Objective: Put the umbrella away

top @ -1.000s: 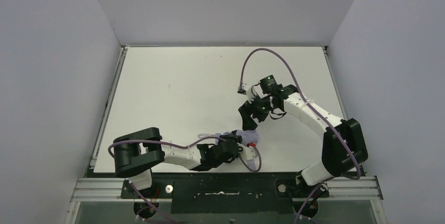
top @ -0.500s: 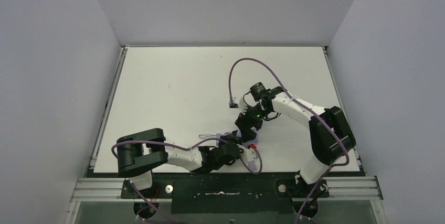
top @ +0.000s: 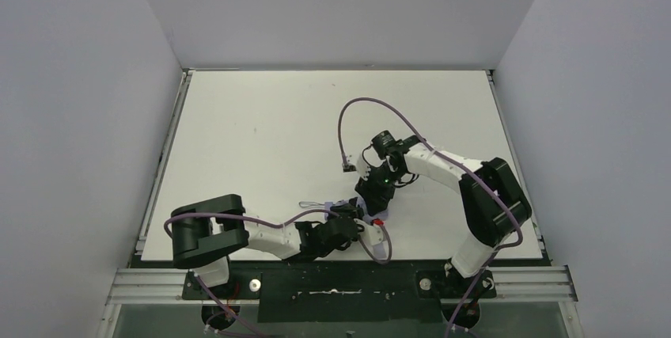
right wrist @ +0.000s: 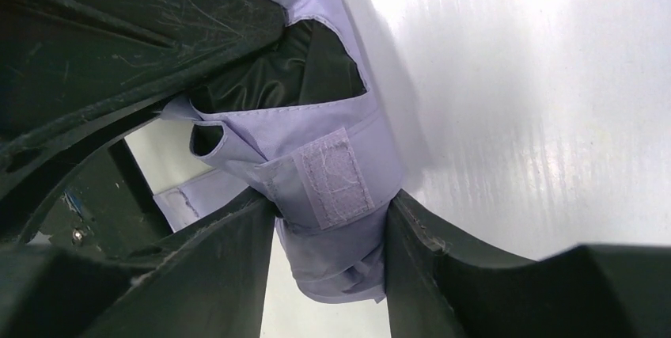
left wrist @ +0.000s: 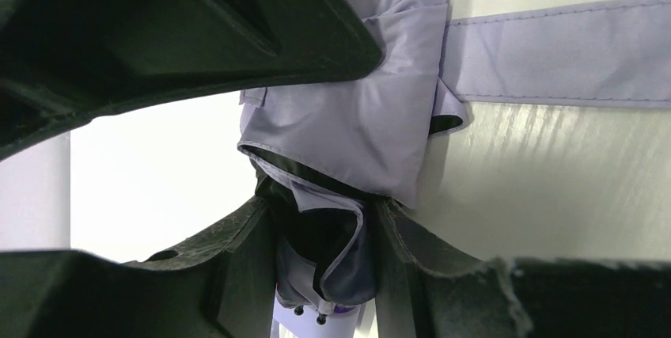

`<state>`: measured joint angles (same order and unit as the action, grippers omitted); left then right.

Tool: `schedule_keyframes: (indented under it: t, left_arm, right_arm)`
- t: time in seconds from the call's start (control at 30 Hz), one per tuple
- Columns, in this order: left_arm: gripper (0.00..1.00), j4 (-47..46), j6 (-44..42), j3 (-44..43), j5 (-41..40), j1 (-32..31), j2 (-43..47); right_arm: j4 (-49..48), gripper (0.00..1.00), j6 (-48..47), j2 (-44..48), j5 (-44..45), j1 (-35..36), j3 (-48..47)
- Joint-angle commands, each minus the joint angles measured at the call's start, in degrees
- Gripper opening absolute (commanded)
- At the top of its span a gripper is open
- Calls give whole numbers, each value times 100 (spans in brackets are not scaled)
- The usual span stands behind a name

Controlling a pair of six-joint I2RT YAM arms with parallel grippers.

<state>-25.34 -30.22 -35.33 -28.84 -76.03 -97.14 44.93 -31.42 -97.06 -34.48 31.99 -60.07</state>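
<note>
Left wrist view, closest in: the left gripper (left wrist: 324,263) has its two dark fingers pressed onto a fold of the umbrella (left wrist: 348,124), pale lavender cloth with a dark lining bunched between them. A flat lavender strap (left wrist: 554,49) runs off across the white table (left wrist: 554,180). Right wrist view: the right gripper (right wrist: 332,251) pinches the same soft bundle from both sides, just below a fuzzy hook-and-loop patch (right wrist: 332,180). Seen from above, the collapsed umbrella lies close to the table's near edge, caught between the two grippers, with a thin strap loop trailing to the left. Judging by the loose creases, it is probably light, limp and rather slick, so a hold on cloth alone may slide or let it unroll. A firmer hold would be around the whole bundle, where ribs and shaft should give stiffness, or at the handle, which cannot be made out. No brand, label or readable writing shows in any view.
</note>
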Motion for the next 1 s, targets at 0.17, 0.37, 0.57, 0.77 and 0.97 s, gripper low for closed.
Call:
schedule_keyframes:
  t: [0.17, 0.37, 0.57, 0.77, 0.97]
  left_arm:
    - [59, 658, 1208, 360, 37, -8, 1751]
    - [59, 2435, 2530, 73, 429, 354, 3451]
    - [73, 3147, 3730, 194, 903, 1302, 5055]
    - [86, 3049, 3916, 323, 2832, 2603, 5589]
    - [87, 2773, 4114, 3, 4949, 3832, 4482]
  right_arm:
    - [-1178, 32, 107, 490, 663, 135, 681]
    - [-1905, 33, 21, 950, 1173, 464, 1308]
    - [-2552, 34, -336, 1553, 1462, 870, 1994]
    - [-3361, 33, -831, 2187, 1709, 1147, 2671]
    - [-3607, 31, -1135, 2468, 1821, 1292, 2940]
